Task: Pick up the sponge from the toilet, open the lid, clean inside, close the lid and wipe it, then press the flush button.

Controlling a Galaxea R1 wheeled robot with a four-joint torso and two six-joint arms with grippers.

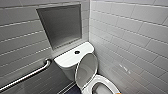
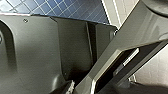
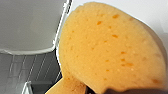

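Looming sponge [image 3: 107,47], toilet [image 1: 71,58] bowl half cropped.

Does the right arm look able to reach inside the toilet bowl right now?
Probably yes: the lid stands raised, leaving the bowl open with nothing across it, and the sponge looks held at that wrist.

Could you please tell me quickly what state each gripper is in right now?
Left gripper: cannot be told.
Right gripper: closed on the sponge.

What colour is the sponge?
Pale orange; the sponge shows best in the right wrist view.
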